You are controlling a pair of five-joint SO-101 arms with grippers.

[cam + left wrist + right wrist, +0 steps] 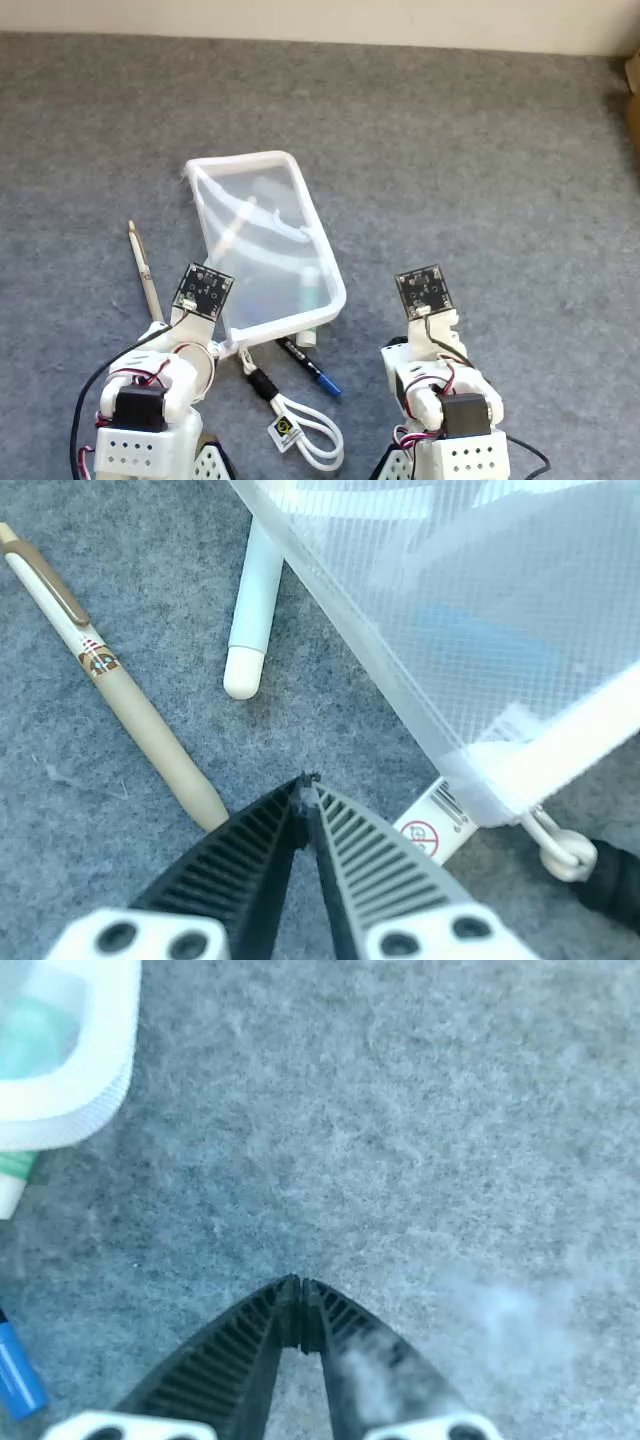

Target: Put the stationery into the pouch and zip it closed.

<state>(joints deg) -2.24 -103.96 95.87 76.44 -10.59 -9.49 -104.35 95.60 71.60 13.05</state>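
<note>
Both pinched: left tool (pixel 305 780) beside pouch (pixel 480 600) corner, right tool (pixel 300 1284) over carpet (pixel 420 1110).

Indoor robot workbench, lab or hobby room unclear, grey felt-covered table (pixel 500 160), pale wall (pixel 300 18) behind, bare-wired desktop arms (pixel 445 400)

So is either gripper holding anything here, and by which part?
Nothing is held. The left gripper and right gripper are both shut and empty over the carpet; the pen and pouch lie free.
</note>
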